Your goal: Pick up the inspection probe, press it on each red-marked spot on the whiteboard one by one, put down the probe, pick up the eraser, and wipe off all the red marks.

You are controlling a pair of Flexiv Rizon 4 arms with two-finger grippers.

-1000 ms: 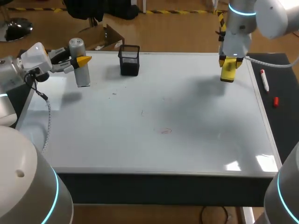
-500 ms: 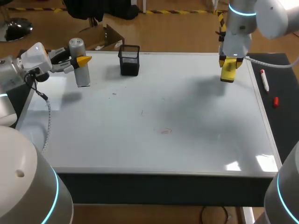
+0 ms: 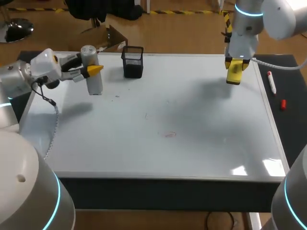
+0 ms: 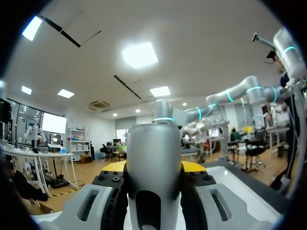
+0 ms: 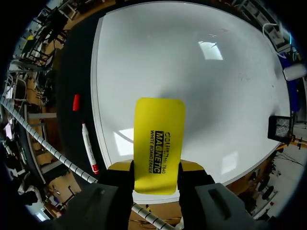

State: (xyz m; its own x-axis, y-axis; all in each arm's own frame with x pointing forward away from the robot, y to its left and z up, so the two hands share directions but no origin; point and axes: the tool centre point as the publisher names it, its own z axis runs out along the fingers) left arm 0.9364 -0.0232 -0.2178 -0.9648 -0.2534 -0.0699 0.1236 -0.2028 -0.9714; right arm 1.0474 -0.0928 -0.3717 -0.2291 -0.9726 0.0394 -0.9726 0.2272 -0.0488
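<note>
My left gripper is shut on the grey cylindrical inspection probe, which it holds upright above the whiteboard's far left part. In the left wrist view the probe fills the gap between the fingers of the left gripper. My right gripper is shut on the yellow eraser, hanging above the board's far right corner. From the right wrist, the eraser sticks out ahead of the right gripper over the board. A faint red mark lies near the board's middle, with small marks beside it.
A black mesh pen cup stands at the board's far edge, just right of the probe. A marker and a red cap lie on the dark strip right of the board.
My left arm has carried the probe to the right and slightly nearer, out over the whiteboard. The right arm with the eraser has not moved.
</note>
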